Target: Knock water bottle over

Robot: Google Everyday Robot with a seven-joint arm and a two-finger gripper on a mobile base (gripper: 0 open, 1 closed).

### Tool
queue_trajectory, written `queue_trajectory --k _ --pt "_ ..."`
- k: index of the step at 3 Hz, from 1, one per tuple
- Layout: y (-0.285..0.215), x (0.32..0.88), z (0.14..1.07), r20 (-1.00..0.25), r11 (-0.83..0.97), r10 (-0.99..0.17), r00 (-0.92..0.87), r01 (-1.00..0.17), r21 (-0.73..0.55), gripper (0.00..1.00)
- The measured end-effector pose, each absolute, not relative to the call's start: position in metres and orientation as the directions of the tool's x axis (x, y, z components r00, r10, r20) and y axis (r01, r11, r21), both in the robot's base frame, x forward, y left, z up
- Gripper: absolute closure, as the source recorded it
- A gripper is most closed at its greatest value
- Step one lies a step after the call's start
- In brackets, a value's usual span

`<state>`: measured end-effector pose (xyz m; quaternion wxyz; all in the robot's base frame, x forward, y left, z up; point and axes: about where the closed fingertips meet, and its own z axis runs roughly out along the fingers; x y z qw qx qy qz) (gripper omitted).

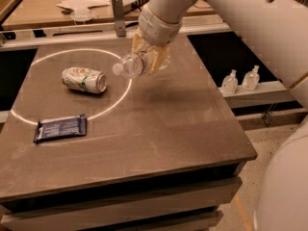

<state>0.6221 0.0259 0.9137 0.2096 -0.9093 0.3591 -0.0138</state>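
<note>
The water bottle [134, 65] is clear ribbed plastic with a white cap. It lies almost horizontal in the air above the table, cap pointing left. My gripper [150, 57] hangs from the white arm at the upper middle. Its tan fingers [156, 60] are shut on the bottle's body. The bottle hovers over the right edge of the white ring [126, 88], and its shadow falls on the table [183, 129] to the right. The bottle's base shows to the right of the fingers.
A crushed white-green can [84, 79] lies inside the ring. A dark blue packet [61, 128] lies at the front left. Two small pump bottles [230, 82] stand on a ledge to the right. A grey post [118, 14] stands behind the table.
</note>
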Motion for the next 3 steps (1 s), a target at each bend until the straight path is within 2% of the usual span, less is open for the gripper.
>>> queue_trajectory --k 1,2,3 --pt "0.043 0.61 0.892 0.009 -0.759 -0.612 0.791 -0.585 -0.285 1.0" --pt "0.048 0.605 0.876 0.1 -0.789 -0.607 0.789 -0.582 -0.199 1.0" --pt "0.05 0.601 0.868 0.179 -0.804 -0.594 0.784 -0.582 -0.12 0.79"
